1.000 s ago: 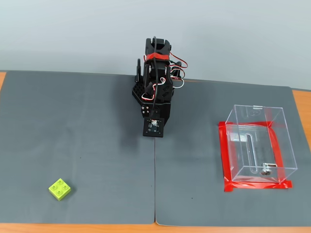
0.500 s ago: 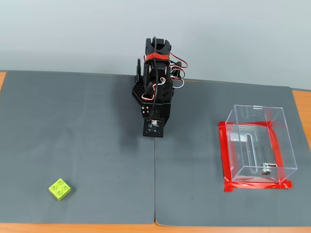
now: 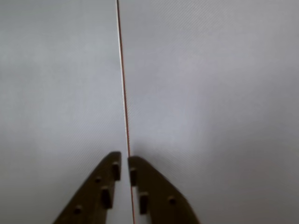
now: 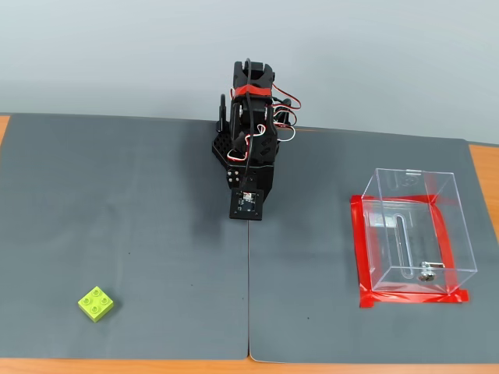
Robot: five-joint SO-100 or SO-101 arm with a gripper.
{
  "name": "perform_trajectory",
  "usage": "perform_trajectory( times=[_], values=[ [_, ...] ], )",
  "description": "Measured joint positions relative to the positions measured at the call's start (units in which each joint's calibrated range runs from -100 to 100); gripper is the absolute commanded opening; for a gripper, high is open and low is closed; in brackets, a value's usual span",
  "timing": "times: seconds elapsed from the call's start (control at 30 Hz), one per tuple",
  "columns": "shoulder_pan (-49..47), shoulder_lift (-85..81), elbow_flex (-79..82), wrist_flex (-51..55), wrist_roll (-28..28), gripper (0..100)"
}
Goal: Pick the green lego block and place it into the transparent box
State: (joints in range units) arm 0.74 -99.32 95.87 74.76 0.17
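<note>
Gripper (image 3: 124, 163) nearly closed, a narrow gap between empty jaws, hanging over the seam (image 3: 122, 84) between two grey mats. Green lego block (image 4: 95, 304) on the left mat near the front edge, well apart from the transparent box (image 4: 413, 230) inside red tape (image 4: 362, 257) at right

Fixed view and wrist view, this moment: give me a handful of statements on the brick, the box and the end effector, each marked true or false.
1. The green brick lies on the grey mat, near the lower left of the fixed view. True.
2. The clear box already holds the brick. False: only a small metal piece shows at its base.
3. Red tape borders the box. True.
4. The end effector grips the brick. False: in the wrist view its tips are nearly closed on nothing, above the seam between the mats.
5. The arm stands over the box. False: it sits folded at the middle back, apart from box and brick.
</note>
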Motion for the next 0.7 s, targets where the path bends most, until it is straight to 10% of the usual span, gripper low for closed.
perform_trajectory(
  times=[0.7],
  values=[
    [-3.6,5.5,-4.0,-2.2,0.2,2]
  ],
)
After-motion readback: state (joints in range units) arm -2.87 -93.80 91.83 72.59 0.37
